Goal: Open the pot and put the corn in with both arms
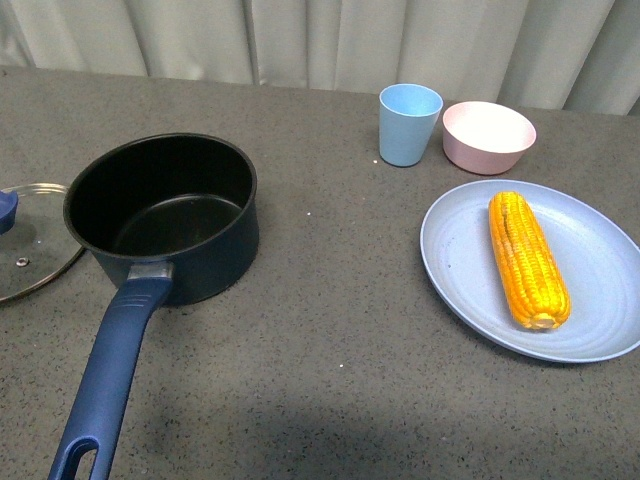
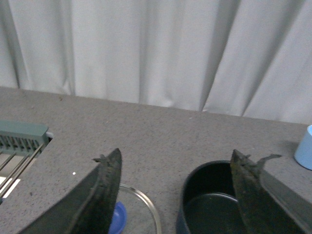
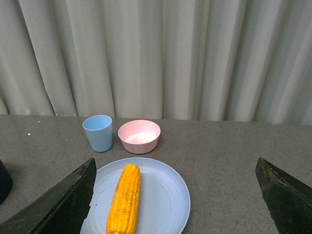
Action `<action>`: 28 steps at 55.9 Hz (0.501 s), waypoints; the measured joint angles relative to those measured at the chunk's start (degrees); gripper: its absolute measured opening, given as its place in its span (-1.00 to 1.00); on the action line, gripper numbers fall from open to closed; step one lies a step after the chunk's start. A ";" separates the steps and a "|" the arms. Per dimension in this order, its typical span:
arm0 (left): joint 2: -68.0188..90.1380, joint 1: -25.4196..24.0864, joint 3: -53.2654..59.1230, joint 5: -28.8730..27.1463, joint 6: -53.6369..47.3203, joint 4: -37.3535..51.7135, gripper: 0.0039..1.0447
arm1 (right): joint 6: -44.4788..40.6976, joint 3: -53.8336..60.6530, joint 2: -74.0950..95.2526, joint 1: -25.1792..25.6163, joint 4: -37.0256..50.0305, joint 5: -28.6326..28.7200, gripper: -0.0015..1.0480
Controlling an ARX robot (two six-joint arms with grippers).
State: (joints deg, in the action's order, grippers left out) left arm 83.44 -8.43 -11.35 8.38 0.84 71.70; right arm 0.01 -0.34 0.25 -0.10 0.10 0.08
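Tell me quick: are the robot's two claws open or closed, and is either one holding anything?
Left gripper: open, holding nothing.
Right gripper: open, holding nothing.

My front camera looks down over the table [image 1: 330, 340] from close by, while both wrist cameras sit low facing the curtain [image 2: 156, 48], left sharing the pot [image 1: 205, 262], right the corn [image 1: 527, 260].

Cup [image 1: 409, 124], bowl [image 1: 488, 137], plate [image 1: 608, 262], perhaps a rack [image 2: 22, 136]
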 joint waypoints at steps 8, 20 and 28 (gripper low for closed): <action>-7.76 1.44 2.67 -1.66 -0.24 -6.73 -0.33 | 0.00 0.00 0.00 0.00 0.00 -0.02 0.82; -20.15 3.39 6.10 -3.78 -0.46 -14.38 -0.93 | 0.00 0.00 0.00 0.00 0.00 0.00 0.82; -27.58 7.78 8.22 -8.00 -0.46 -19.74 -0.93 | 0.00 0.00 0.00 0.00 0.00 0.00 0.82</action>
State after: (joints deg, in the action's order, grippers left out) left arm 55.86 -0.64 -3.14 0.38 0.38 51.96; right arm 0.01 -0.34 0.25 -0.10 0.10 0.08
